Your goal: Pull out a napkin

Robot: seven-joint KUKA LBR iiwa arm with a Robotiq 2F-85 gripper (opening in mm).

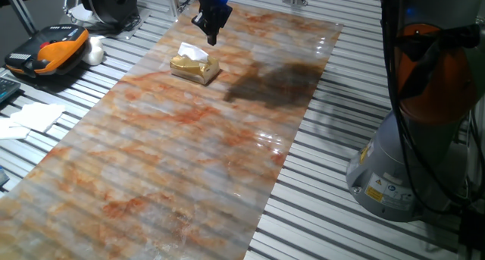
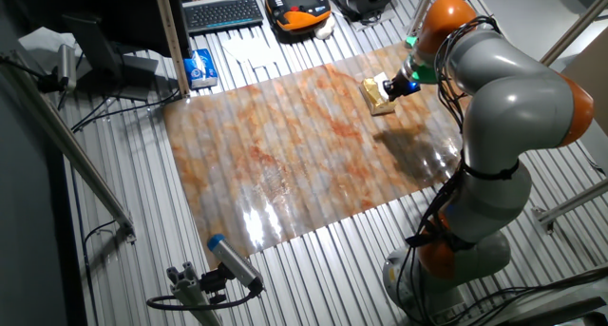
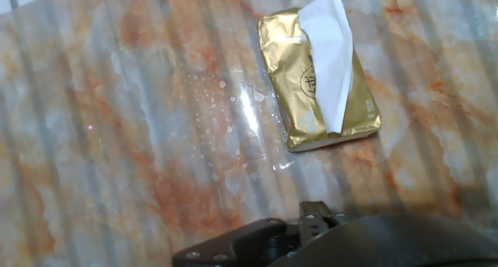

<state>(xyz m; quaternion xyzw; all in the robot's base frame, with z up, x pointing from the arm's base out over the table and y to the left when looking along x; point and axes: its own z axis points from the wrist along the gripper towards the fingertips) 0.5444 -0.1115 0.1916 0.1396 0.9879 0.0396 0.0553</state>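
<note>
The small golden tissue box lies on the marbled mat near its far end. The white napkin sticks up out of the box's top slot. My gripper hangs well above the table, to the right of the napkin, not touching it; its fingers taper to a point, shut and empty. In the hand view the box lies at the upper right with the napkin folded across it. In the other fixed view my gripper is beside the box.
An orange-and-black handheld unit and a white object lie off the mat at the left, with white paper sheets nearer. The arm's base stands at the right. A keyboard and a blue box lie beyond the mat.
</note>
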